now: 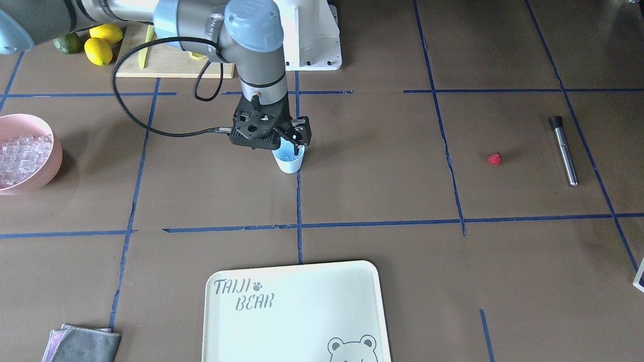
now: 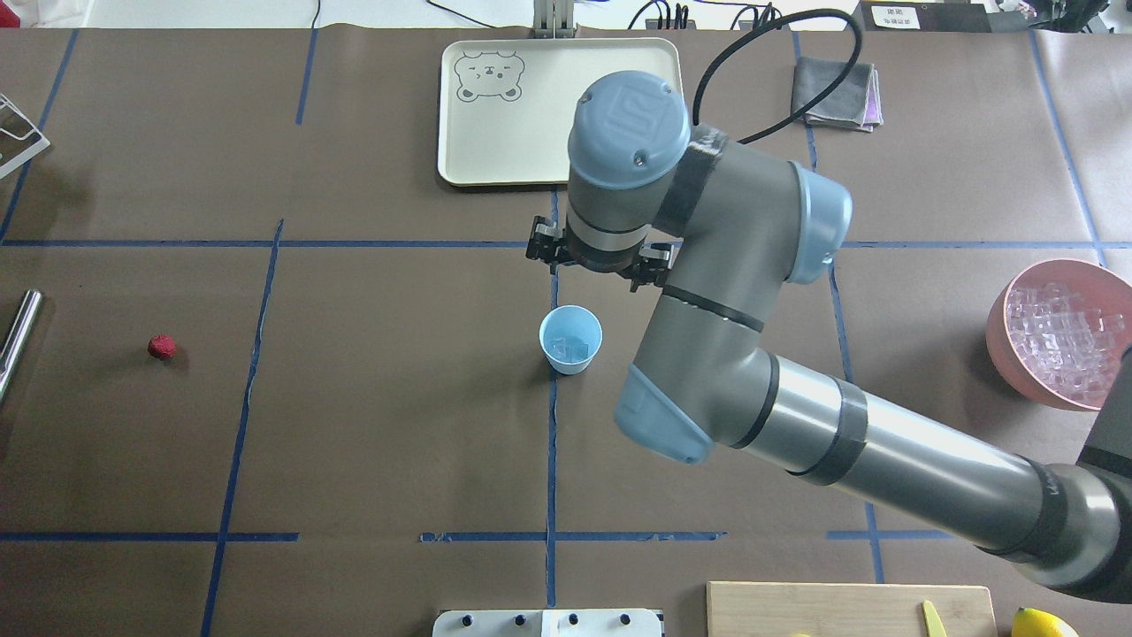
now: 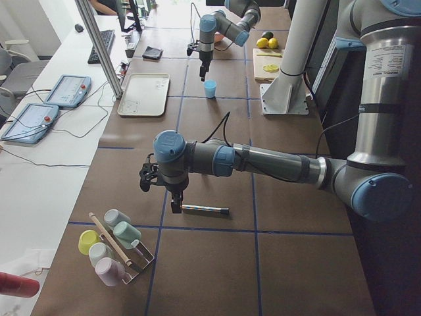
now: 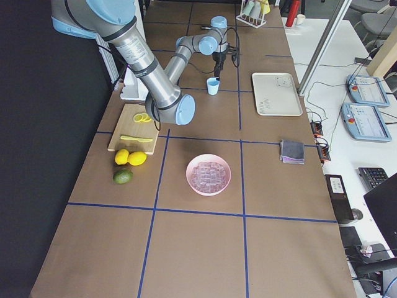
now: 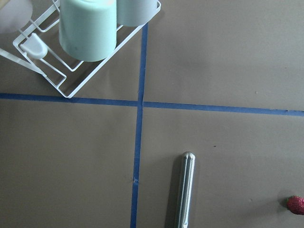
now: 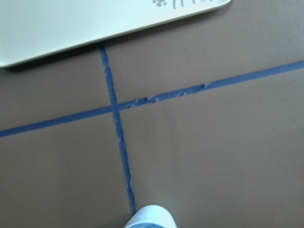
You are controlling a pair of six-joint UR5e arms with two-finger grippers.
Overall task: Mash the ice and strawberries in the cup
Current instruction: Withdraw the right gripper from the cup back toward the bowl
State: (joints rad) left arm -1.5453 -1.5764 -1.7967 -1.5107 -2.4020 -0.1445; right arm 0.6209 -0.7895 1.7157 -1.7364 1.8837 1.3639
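Note:
The light blue cup (image 2: 584, 361) stands near the table's middle with a few clear ice (image 2: 569, 347) cubes inside. My right gripper (image 1: 291, 143) hangs just to the tray side of the cup (image 1: 290, 163), its fingers apart and holding nothing. More ice (image 1: 22, 156) fills the pink bowl (image 1: 56, 151). The red strawberry (image 2: 161, 347) lies alone far off on my left side, near a steel muddler (image 1: 563, 151). My left gripper (image 3: 175, 205) hovers over the muddler's (image 3: 205, 210) end. I cannot tell whether it is open or shut. The left wrist view shows the muddler (image 5: 184, 190) and strawberry (image 5: 297, 204).
A white bear tray (image 2: 566, 106) lies beyond the cup, with a folded grey cloth (image 2: 831, 93) beside it. Near the robot's base are a cutting board (image 1: 171, 63), lemons (image 1: 98, 50) and a green fruit (image 1: 68, 44). A wire rack with cups (image 3: 115, 253) stands at the left end.

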